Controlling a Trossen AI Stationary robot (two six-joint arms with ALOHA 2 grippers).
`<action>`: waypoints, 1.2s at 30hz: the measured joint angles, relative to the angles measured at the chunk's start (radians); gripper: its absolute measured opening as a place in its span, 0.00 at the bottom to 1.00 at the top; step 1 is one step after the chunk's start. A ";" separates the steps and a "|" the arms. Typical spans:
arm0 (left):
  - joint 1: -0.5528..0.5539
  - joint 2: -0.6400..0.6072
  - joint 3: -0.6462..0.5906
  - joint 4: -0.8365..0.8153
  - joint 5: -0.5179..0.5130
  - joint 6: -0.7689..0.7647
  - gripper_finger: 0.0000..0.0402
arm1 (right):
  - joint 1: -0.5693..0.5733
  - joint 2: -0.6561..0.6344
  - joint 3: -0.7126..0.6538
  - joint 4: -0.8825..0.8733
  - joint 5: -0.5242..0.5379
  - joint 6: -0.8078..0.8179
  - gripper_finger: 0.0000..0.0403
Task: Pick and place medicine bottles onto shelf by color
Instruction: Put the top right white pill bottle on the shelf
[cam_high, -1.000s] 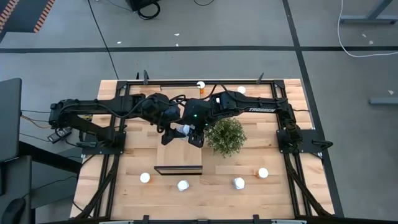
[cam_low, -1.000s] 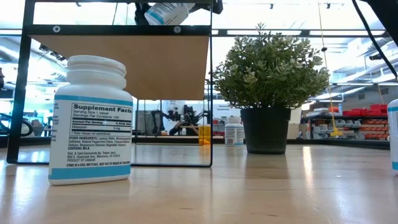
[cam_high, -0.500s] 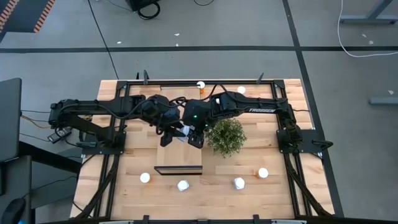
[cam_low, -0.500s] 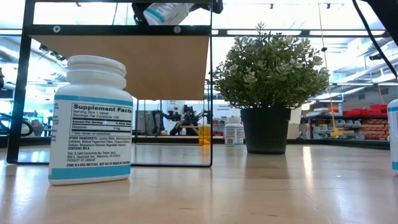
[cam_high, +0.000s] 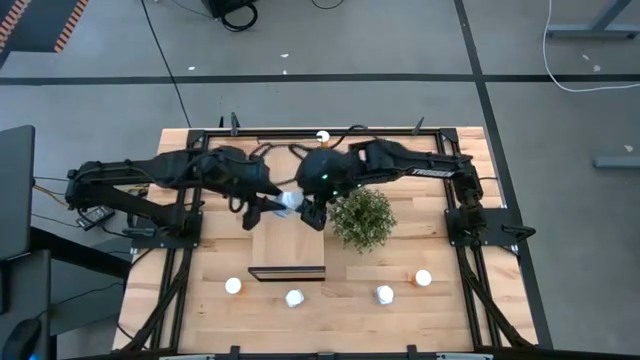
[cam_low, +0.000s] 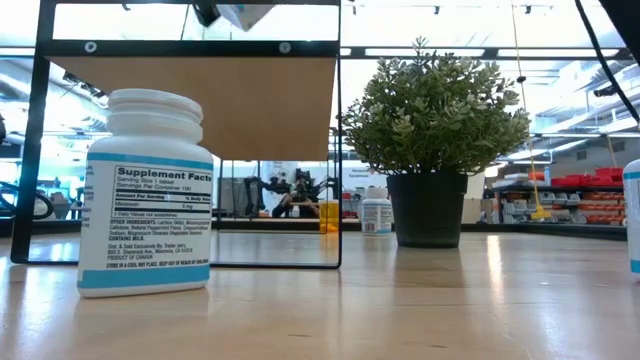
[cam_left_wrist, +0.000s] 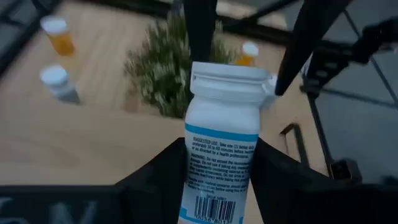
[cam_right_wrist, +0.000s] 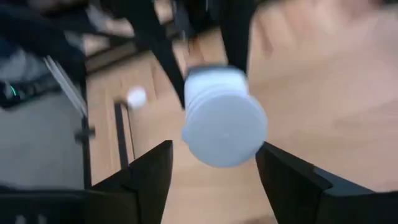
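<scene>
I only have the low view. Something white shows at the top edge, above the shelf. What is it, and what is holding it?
Observer: It's a white bottle, clamped around its body by the left gripper.
Operator: And the other arm?
Observer: The right gripper faces it, open around the bottle's cap, with its fingers clear of the cap.
Operator: Over what?
Observer: They meet above the shelf, beside the plant.
</scene>
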 joint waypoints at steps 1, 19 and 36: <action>0.000 -0.016 -0.001 -0.006 -0.015 -0.012 0.40 | 0.000 -0.013 0.001 0.012 0.017 -0.004 0.61; 0.000 -0.174 -0.002 0.340 -0.092 -0.141 0.43 | -0.008 -0.105 0.002 0.378 0.202 -0.050 0.75; -0.001 -0.176 -0.002 0.389 -0.086 -0.146 0.43 | -0.007 -0.098 0.002 0.478 0.177 -0.053 0.74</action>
